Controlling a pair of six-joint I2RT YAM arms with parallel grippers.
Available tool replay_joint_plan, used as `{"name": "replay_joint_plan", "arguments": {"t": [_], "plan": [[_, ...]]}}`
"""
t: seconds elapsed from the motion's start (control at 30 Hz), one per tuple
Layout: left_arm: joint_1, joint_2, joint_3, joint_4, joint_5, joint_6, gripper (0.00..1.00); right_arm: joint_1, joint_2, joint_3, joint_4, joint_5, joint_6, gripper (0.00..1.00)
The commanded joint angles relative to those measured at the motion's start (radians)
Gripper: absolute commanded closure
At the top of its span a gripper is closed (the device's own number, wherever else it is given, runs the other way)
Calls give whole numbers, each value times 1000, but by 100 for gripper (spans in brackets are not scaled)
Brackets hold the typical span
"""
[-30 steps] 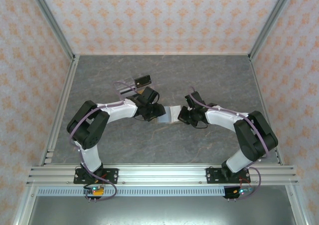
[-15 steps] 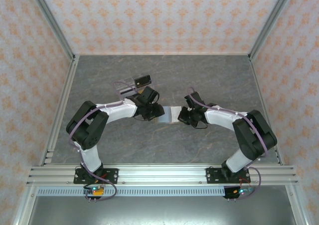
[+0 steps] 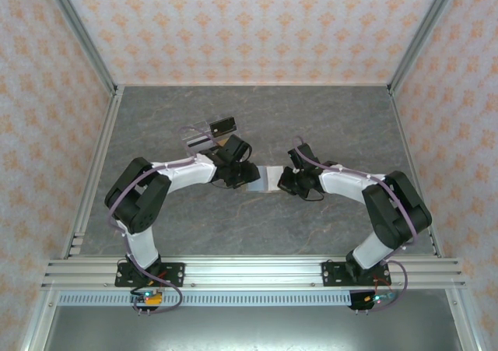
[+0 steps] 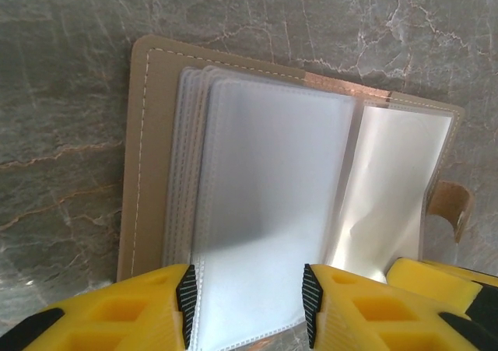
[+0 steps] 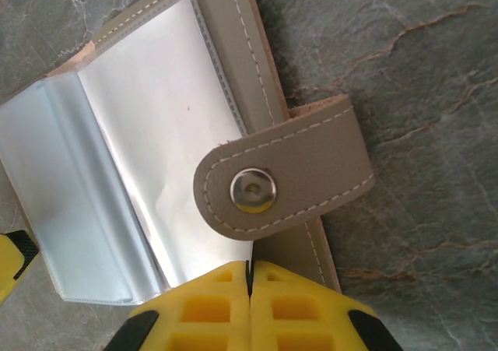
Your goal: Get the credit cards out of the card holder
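Note:
The card holder lies open on the marble table between both arms. Its tan cover carries a stack of frosted clear sleeves. No credit cards can be made out in them. My left gripper is open, its pads standing apart over the near end of the top sleeve. My right gripper is shut, its tips resting on the card holder just below the snap strap. From above, the left gripper and right gripper meet the holder from either side.
A clear plastic tray with a dark piece lies just behind the left wrist. The right gripper's yellow finger shows at the holder's right end. Aluminium rails and patterned walls bound the table.
The left wrist has edged slightly towards the card holder. The right arm and the holder have stayed in place.

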Motion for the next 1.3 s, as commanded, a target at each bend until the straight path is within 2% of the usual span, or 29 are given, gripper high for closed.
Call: {"name": "replay_joint_plan", "arguments": {"t": [0.0,0.67,0.87,1.27], "plan": [[-6,20,25,-37,-24,17,56,5,13,0,-8,23,3,94],[-44,87,99,-17,49,45,52,5,41,-5,11,10,6,94],[-48,125,100,-22,45,46,57,5,30,1,1,19,-3,94],[-46,124,91,-22,34,48,67,4,-165,26,-114,110,-75,78]]}}
